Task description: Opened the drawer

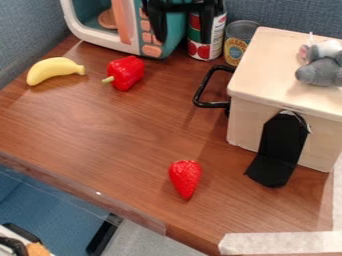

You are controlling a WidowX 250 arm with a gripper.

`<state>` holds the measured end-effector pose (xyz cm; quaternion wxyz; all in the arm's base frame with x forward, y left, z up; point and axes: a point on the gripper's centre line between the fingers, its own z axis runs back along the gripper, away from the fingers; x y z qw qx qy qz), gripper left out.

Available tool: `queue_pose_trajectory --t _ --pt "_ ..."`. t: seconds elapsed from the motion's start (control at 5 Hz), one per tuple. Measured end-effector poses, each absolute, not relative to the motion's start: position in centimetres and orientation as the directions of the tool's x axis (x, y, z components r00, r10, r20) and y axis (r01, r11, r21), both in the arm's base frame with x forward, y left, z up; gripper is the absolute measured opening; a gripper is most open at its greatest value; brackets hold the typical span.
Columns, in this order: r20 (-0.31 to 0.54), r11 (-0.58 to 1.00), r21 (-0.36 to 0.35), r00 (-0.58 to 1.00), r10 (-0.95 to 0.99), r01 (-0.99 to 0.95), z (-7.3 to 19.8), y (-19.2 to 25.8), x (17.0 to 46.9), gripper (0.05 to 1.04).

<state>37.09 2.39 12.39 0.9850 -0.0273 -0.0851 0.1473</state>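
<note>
The black gripper hangs at the top edge, in front of the toy microwave and a tomato-print can. Its two fingers are spread apart with nothing held between them. On the right stands a light wooden box, with a black drawer handle sticking out from its left side. The handle is below and to the right of the gripper, apart from it. The drawer's front faces left and is mostly hidden, but no part of the drawer stands out from the box.
A toy microwave and two cans line the back. A banana and red pepper lie at left, a strawberry near the front. A grey plush toy sits on the box; a black bracket stands against its front.
</note>
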Motion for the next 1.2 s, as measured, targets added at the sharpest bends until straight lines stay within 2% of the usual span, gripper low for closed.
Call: queue_pose_trajectory --t 0.4,0.8,1.2 --pt "0.065 0.933 -0.251 0.958 0.280 -0.256 6.8 1.2 37.5 1.001" --pt "-0.002 0.935 -0.209 0.956 0.292 -0.286 3.2 1.7 37.9 0.964" --pt "-0.005 0.940 -0.160 0.952 0.305 -0.302 2.9 2.4 38.0 0.402"
